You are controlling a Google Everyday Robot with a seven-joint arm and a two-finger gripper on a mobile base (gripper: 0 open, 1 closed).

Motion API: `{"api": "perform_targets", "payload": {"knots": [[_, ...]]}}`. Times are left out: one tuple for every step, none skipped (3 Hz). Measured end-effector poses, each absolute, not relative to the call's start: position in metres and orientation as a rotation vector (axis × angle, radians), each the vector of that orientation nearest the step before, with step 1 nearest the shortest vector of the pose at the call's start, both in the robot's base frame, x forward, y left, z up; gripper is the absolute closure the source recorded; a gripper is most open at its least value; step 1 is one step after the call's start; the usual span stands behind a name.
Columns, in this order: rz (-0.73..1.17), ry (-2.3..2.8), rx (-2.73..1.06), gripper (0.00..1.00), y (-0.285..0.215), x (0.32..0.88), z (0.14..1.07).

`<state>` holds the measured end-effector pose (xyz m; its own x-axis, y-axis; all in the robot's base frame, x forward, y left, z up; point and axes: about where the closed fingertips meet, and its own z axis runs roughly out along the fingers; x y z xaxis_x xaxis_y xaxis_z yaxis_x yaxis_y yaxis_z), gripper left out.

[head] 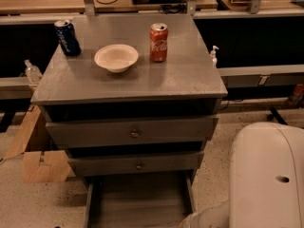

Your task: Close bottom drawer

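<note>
The bottom drawer (137, 201) stands pulled out at the foot of the grey drawer unit. Its long shallow box shows from above, and its front is below the frame edge. Above it are the middle drawer front (137, 164) and the top drawer front (133, 133), each with a small knob. My gripper (190, 220) is at the frame's bottom edge, next to the open drawer's right side rail (189, 196). Only its white wrist end shows. A large white arm link (268, 175) fills the lower right.
On the unit's top (190, 75) stand a blue can (66, 37), a white bowl (116, 57) and a red cola can (158, 42). Cardboard (40, 163) lies on the floor at the left. A small bottle (214, 55) and tables are behind.
</note>
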<state>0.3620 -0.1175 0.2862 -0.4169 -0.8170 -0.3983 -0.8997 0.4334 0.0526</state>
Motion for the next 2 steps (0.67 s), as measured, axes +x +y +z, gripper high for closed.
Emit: {"api": "perform_targets", "payload": {"knots": [[0.421, 2.473, -1.402, 1.0, -0.135, 0.325, 0.24], [0.482, 2.498, -1.352, 1.0, -0.136, 0.303, 0.207]]}}
